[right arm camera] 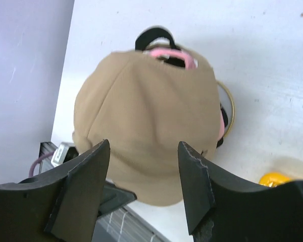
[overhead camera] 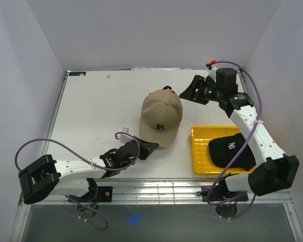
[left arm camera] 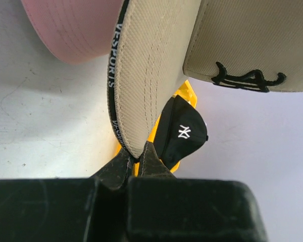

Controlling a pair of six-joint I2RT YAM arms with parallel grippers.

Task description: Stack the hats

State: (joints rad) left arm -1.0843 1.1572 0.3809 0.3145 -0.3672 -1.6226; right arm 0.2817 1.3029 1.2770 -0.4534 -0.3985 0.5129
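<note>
A tan hat sits at the table's middle on top of a pink hat, whose brim shows under the tan brim. My left gripper is shut on the tip of the tan brim. Behind the tan hat, my right gripper stands open with nothing between its fingers, and the tan crown lies beyond them. A black hat lies in the yellow tray.
A gold wire stand shows under the stacked hats at their right side. The yellow tray sits right of the stack, near the right arm's base. White walls close in the table on three sides.
</note>
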